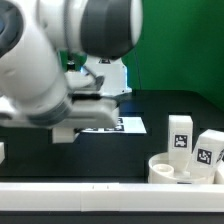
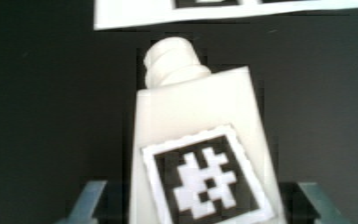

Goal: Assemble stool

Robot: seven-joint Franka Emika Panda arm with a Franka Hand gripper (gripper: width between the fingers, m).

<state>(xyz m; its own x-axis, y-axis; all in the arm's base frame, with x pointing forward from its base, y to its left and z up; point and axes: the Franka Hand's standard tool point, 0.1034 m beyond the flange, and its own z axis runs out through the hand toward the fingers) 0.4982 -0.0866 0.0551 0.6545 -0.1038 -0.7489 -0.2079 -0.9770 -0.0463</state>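
White plastic stool parts lie on a black worktop [image 1: 150, 105]. In the wrist view, one leg [image 2: 194, 110] lies lengthwise between the two fingers [image 2: 96, 203] of the gripper [image 2: 202, 203]. The jaws are closed on the leg, one on each side of it. The leg is a tapered block that bears a black-and-white marker tag [image 2: 206, 180] on its upper face at the end nearest the gripper. Its far end carries a ribbed peg [image 2: 172, 60] that points toward the marker board [image 2: 211, 10]. Peg and board are apart, with a strip of bare worktop between them. In the exterior view, the arm [image 1: 60, 50] fills the foreground and hides most of the gripper and of the leg beneath it. Only the right-hand part of the marker board [image 1: 127, 125] shows below the arm. At the exterior view's right, the round seat [image 1: 170, 170] rests on the worktop near the white front rail [image 1: 90, 195]. Two further legs [image 1: 180, 135] [image 1: 210, 152] stand at the seat, one upright and one leaning, each with its tag facing the camera. Whether they stand in the seat's sockets or just behind it cannot be determined. A green backdrop [image 1: 180, 40] closes the rear of the scene.
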